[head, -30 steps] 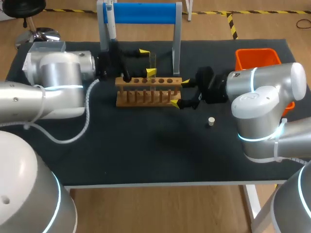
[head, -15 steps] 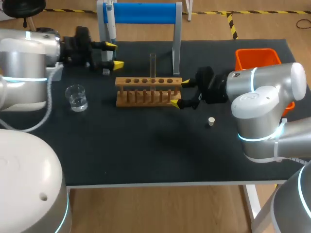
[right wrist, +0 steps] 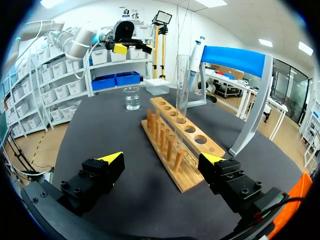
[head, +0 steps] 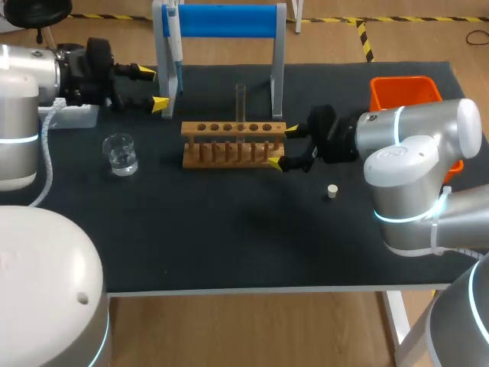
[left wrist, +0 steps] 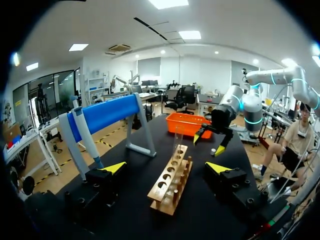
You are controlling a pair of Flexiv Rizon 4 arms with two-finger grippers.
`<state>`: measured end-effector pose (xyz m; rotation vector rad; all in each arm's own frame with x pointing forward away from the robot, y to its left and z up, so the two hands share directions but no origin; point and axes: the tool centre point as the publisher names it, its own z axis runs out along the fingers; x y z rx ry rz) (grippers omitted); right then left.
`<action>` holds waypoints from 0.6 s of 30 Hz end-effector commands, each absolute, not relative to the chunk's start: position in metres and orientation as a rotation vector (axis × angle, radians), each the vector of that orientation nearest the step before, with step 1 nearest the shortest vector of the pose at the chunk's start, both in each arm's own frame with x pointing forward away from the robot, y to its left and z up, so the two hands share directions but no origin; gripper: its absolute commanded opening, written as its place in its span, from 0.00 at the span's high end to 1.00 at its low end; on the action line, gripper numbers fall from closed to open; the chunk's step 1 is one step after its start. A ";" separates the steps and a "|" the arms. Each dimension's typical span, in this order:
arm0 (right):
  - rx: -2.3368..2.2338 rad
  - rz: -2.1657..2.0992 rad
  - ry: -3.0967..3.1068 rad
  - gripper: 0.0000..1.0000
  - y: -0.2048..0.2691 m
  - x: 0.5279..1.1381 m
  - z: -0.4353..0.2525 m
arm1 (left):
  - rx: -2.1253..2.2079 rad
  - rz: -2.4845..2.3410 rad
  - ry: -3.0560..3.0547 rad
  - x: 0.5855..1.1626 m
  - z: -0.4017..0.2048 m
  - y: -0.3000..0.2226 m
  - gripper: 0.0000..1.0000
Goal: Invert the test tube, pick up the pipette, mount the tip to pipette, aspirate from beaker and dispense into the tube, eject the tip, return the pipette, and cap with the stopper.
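A clear test tube (head: 241, 103) stands upright in the wooden rack (head: 233, 144), which also shows in the left wrist view as the rack (left wrist: 172, 179) with the test tube (left wrist: 177, 141). The pipette (head: 176, 47) hangs on the blue-barred stand. My left gripper (head: 153, 89) is open and empty, left of the stand's post and beside the pipette (left wrist: 85, 145). My right gripper (head: 283, 145) is open at the rack's right end, holding nothing; its own view shows the gripper (right wrist: 162, 158), the rack (right wrist: 180, 145) and the tube (right wrist: 182, 82). A glass beaker (head: 120, 153) sits front left of the rack. The stopper (head: 332, 191) lies at the right.
An orange bin (head: 405, 90) stands at the back right. A pale box (head: 72, 115) sits at the table's left edge under my left arm. The blue-barred stand (head: 225, 21) rises behind the rack.
My left arm has drawn back from the rack toward the far left, uncovering the beaker. The tube stays upright in the rack. The right arm has not moved.
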<state>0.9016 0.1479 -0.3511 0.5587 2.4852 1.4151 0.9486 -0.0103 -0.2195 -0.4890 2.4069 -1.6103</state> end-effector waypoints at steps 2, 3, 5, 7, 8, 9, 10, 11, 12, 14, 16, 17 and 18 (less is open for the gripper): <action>0.558 1.417 2.487 0.00 0.147 0.901 -0.351 | -0.488 -1.611 2.411 0.950 -0.220 -0.011 0.00; 0.558 1.417 2.487 0.00 0.147 0.901 -0.351 | -0.542 -1.575 2.392 0.953 -0.221 0.003 0.00; 0.558 1.417 2.487 0.00 0.147 0.901 -0.351 | -0.629 -1.497 2.368 0.957 -0.224 0.033 0.00; 0.558 1.417 2.487 0.00 0.147 0.901 -0.351 | -0.725 -1.413 2.330 0.960 -0.226 0.064 0.00; 0.558 1.417 2.487 0.00 0.147 0.901 -0.351 | -0.761 -1.397 2.314 0.960 -0.226 0.080 0.00; 0.558 1.417 2.487 0.00 0.147 0.901 -0.351 | -0.796 -1.362 2.291 0.960 -0.226 0.095 0.00; 0.558 1.417 2.487 0.00 0.147 0.901 -0.351 | -0.835 -1.321 2.278 0.960 -0.226 0.109 0.00; 0.558 1.417 2.487 0.00 0.147 0.901 -0.351 | -0.862 -1.306 2.265 0.959 -0.225 0.121 0.00; 0.558 1.417 2.487 0.00 0.147 0.901 -0.351 | -0.892 -1.280 2.249 0.958 -0.225 0.133 0.00; 0.558 1.417 2.487 0.00 0.147 0.901 -0.351 | -0.937 -1.235 2.234 0.955 -0.226 0.149 0.00; 0.558 1.417 2.487 0.00 0.147 0.901 -0.351 | -1.003 -1.183 2.211 0.952 -0.230 0.170 0.00; 0.558 1.417 2.487 0.00 0.147 0.901 -0.351 | -1.025 -1.162 2.202 0.950 -0.232 0.178 0.00; 0.558 1.417 2.487 0.00 0.147 0.901 -0.351 | -1.043 -1.142 2.199 0.949 -0.234 0.184 0.00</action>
